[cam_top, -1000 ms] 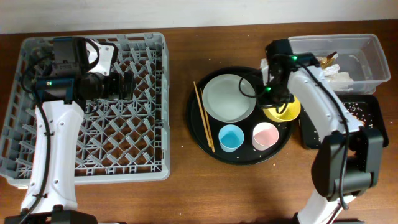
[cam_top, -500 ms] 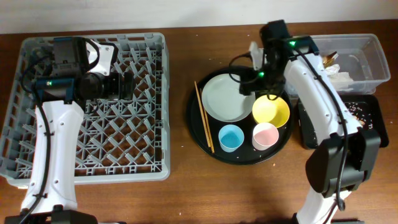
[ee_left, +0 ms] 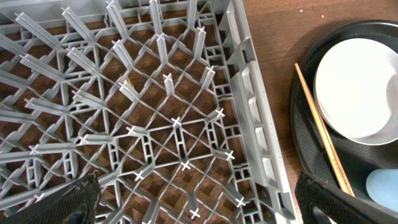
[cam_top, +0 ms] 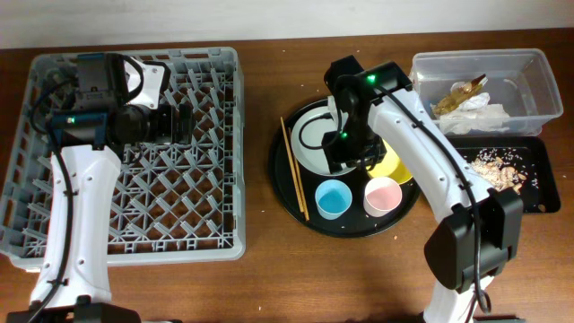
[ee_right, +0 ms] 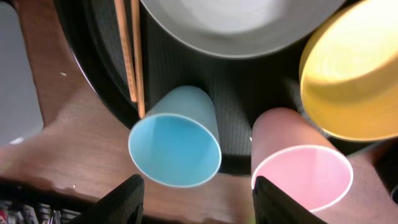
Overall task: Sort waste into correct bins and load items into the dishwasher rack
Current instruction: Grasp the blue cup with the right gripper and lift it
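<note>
Right gripper [ee_right: 198, 186]: jaws apart, empty, hovering over the light blue cup [ee_right: 176, 144] and pink cup [ee_right: 301, 167], touching neither. Both cups stand upright on the round black tray [ee_right: 239, 118], beside the yellow bowl [ee_right: 348, 74], plate [ee_right: 242, 25] and chopsticks [ee_right: 127, 43]. Cups look light, rigid and slick, so pinch one wall at the rim, one finger inside. Left gripper [ee_left: 198, 183]: wide open, empty, over the dishwasher rack [ee_left: 249, 93].
</note>
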### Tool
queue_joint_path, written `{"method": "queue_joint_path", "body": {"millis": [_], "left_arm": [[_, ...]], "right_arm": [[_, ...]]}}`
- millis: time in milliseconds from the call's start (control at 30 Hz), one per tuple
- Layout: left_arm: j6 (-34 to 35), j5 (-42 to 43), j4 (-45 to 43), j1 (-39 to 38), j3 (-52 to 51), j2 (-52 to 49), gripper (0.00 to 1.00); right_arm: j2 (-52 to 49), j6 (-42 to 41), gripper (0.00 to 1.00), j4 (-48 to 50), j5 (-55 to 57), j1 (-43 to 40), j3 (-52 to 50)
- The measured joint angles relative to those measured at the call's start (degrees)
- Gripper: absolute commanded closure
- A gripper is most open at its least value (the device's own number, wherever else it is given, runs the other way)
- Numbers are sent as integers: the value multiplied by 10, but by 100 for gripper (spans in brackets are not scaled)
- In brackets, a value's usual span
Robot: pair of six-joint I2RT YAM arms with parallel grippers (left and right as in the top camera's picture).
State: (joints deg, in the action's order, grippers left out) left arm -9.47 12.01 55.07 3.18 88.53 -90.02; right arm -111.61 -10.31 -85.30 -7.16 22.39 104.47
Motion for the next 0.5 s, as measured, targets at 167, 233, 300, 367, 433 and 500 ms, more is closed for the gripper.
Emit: {"method": "queue_joint_path", "body": {"millis": [167, 233, 300, 367, 433, 500], "left_arm": [[0, 0, 0, 0, 0, 0, 1], [0, 0, 0, 0, 0, 0, 1], [0, 0, -1, 0, 0, 0, 1], [0, 0, 0, 0, 0, 0, 1], [0, 0, -1, 0, 0, 0, 1], [0, 0, -1, 0, 0, 0, 1]], "right_arm": [[0, -3, 46, -1, 0, -27, -9], [0, 0, 56, 32, 0, -24, -44], [0, 5, 65, 92, 0, -16, -95], [-1, 8, 69, 124, 0, -12, -134], [-1, 15, 84, 154, 0, -12, -169], [-1, 23, 96, 168, 1, -10, -191]]}}
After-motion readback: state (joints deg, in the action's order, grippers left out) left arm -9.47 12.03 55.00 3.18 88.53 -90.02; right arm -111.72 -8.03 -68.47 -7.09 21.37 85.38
